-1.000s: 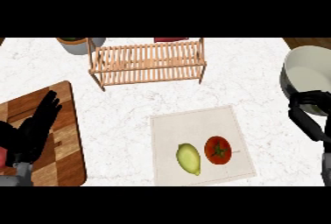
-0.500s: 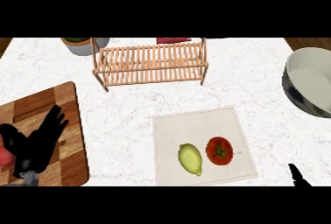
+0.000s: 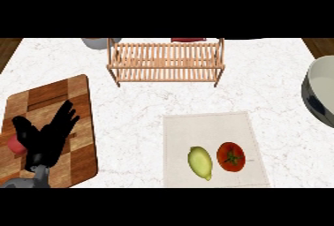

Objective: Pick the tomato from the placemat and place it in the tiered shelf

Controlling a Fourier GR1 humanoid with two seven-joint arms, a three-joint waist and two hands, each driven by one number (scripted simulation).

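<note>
tomato [image 3: 231, 156]: red with a green stem star, lying on the placemat's lower right part, just beside the yellow-green fruit and apart from it by a thin gap; no hand touches it.
placemat [image 3: 212, 126]: pale square cloth on the white marbled counter [image 3: 143, 114], right of centre, its lower edge running to the bottom of the view.
yellow-green fruit [image 3: 200, 163]: oval, lemon-like, on the placemat to the left of the tomato.
tiered shelf [image 3: 166, 62]: slatted wooden rack at the top centre of the counter, well apart from the placemat; nothing shows on its slats.
left hand [image 3: 42, 134]: black, at the lower left over the wooden cutting board, fingers straight and spread upward, holding nothing; grey forearm enters at the bottom edge.
right hand: out of sight.
cutting board [image 3: 62, 99]: brown patchwork wood at the left edge.
red object [image 3: 17, 146]: small, partly hidden behind the left hand; i cannot tell what it is.
grey bowl [image 3: 320, 95]: large, cut off by the right edge.
</note>
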